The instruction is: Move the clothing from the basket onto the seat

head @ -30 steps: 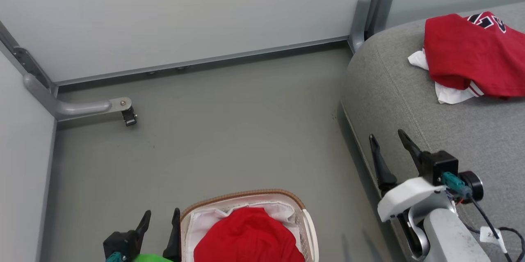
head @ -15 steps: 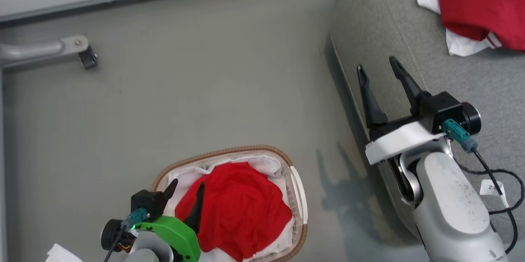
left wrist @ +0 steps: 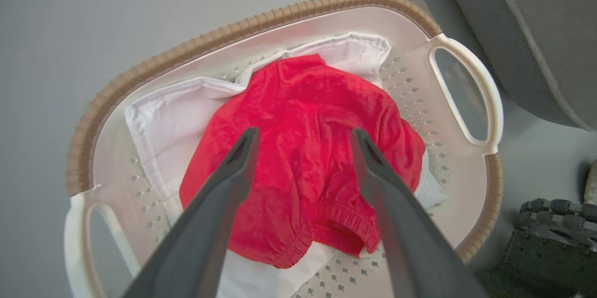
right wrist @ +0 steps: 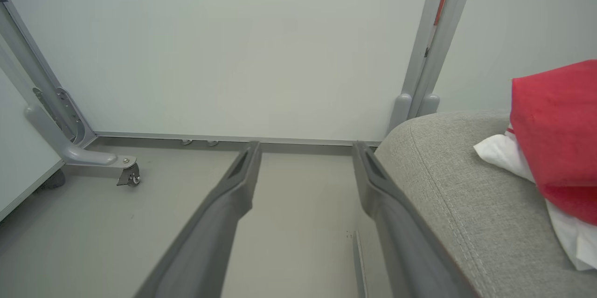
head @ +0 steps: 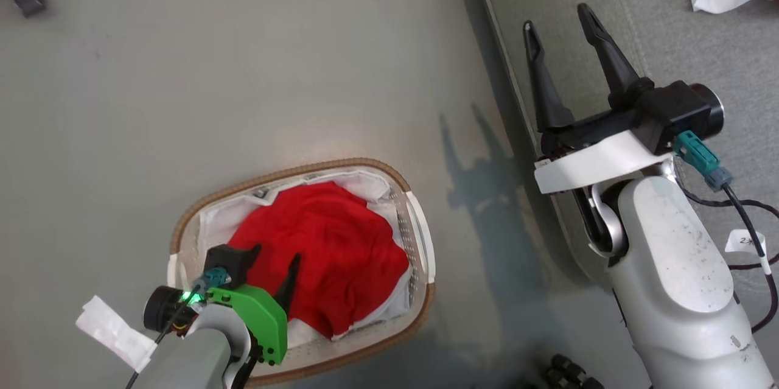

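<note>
Left gripper [left wrist: 304, 132]: the two long dark fingers stand apart with nothing clamped between them. They point down into the basket, directly over the bright red soft jersey garment [left wrist: 308, 97]. Whether the tips touch the fabric cannot be determined.

The red garment lies bunched in a mound in the middle of the oval white perforated plastic laundry basket with the brown woven-look rim [left wrist: 224, 37]. One elastic hem is turned up on the side nearest the wrist camera. A plain white liner cloth [left wrist: 172, 116] lies beneath it and shows around its edges. The basket stands on the smooth grey floor [head: 243, 72], near the front edge of the seat but apart from it.

Right gripper [head: 555, 17]: fingers likewise spread and empty. It is held above the rounded front edge of the large grey woven-fabric sofa cushion [head: 669, 42], one finger over the cushion, the other over its edge.

Well beyond the right gripper, a second bright red garment [right wrist: 555, 130] rests on the cushion with a crumpled white cloth [right wrist: 501, 153] beneath it. A pale grey wall panel [right wrist: 233, 55] stands behind, with a grey metal caster foot [right wrist: 130, 174] at its base.
</note>
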Robot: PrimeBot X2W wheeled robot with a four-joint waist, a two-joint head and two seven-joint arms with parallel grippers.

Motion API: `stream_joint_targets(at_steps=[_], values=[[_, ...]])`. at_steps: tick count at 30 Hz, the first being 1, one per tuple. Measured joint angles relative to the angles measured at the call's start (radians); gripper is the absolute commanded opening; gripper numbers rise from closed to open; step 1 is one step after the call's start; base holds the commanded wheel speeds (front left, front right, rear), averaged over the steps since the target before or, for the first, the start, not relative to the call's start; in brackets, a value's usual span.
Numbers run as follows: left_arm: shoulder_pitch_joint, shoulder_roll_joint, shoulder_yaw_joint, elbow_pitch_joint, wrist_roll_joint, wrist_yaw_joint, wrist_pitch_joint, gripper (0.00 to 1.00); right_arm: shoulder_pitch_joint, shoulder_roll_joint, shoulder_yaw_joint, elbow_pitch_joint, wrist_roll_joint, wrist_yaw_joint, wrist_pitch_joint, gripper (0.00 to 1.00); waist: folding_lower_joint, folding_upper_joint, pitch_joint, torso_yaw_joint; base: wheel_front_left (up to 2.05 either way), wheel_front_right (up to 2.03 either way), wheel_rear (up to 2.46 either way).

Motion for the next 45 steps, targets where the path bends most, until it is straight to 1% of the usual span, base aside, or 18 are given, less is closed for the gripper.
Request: stream_joint_targets(at_steps=[5, 9, 14, 22, 29, 36, 37, 38, 39, 42, 45], values=[[-0.067, 0.0, -0.085, 0.09, -0.019, 0.0, 0.007, 1.0, -0.03, 0.0, 0.007, -0.035, 0.011, 0.0, 0.0, 1.0, 0.0, 0.0, 0.083, -0.026, 0.0, 0.0, 0.0], [-0.133, 0.001, -0.133, 0.158, -0.002, 0.0, 0.007, 1.0, -0.048, 0.0, 0.001, -0.051, 0.03, 0.0, 0.0, 1.0, 0.0001, 0.0, 0.148, -0.043, 0.0, 0.0, 0.0], [-0.184, -0.002, -0.162, 0.238, -0.002, 0.0, 0.018, 1.0, -0.063, 0.0, 0.002, -0.075, 0.038, 0.0, 0.0, 1.0, 0.0001, 0.0, 0.219, -0.065, 0.0, 0.0, 0.0], [-0.247, -0.012, -0.197, 0.309, 0.0, 0.001, 0.053, 1.0, -0.066, 0.0, -0.011, -0.091, 0.048, 0.0, 0.0, 1.0, 0.0001, 0.0, 0.312, -0.099, 0.0, 0.0, 0.0], [-0.282, -0.022, -0.235, 0.338, 0.034, 0.058, 0.066, 1.0, -0.065, 0.0, -0.02, -0.104, 0.054, 0.0, 0.0, 1.0, 0.0001, 0.0, 0.364, -0.114, 0.0, 0.0, 0.0], [-0.296, -0.02, -0.266, 0.347, 0.062, 0.078, 0.082, 1.0, -0.065, 0.0, -0.032, -0.113, 0.052, 0.0, 0.0, 1.0, 0.0, 0.0, 0.383, -0.101, 0.0, 0.0, 0.0], [-0.298, -0.02, -0.268, 0.347, 0.063, 0.078, 0.082, 0.91, -0.065, 0.0, -0.033, -0.114, 0.051, 0.0, 0.0, 1.0, 0.0, 0.0, 0.385, -0.099, 0.0, 0.0, 0.0], [-0.301, -0.02, -0.273, 0.348, 0.067, 0.078, 0.078, 0.18, -0.065, 0.0, -0.034, -0.114, 0.049, 0.0, 0.0, 1.0, 0.0, 0.0, 0.387, -0.096, 0.0, 0.0, 0.0], [-0.304, -0.02, -0.274, 0.349, 0.067, 0.078, 0.078, 0.0, -0.065, 0.0, -0.035, -0.114, 0.048, 0.0, 0.0, 1.0, 0.0, 0.0, 0.389, -0.094, 0.0, 0.0, 0.0], [-0.307, -0.019, -0.272, 0.352, 0.064, 0.078, 0.077, 0.0, -0.066, 0.001, -0.036, -0.114, 0.049, 0.0, 0.0, 1.0, 0.0, 0.0, 0.39, -0.091, 0.0, 0.0, 0.0], [-0.307, -0.021, -0.253, 0.354, 0.032, 0.062, 0.077, 0.0, -0.067, 0.001, -0.038, -0.107, 0.073, 0.0, 0.0, 1.0, 0.0, 0.0, 0.385, -0.092, 0.0, 0.0, 0.0]])
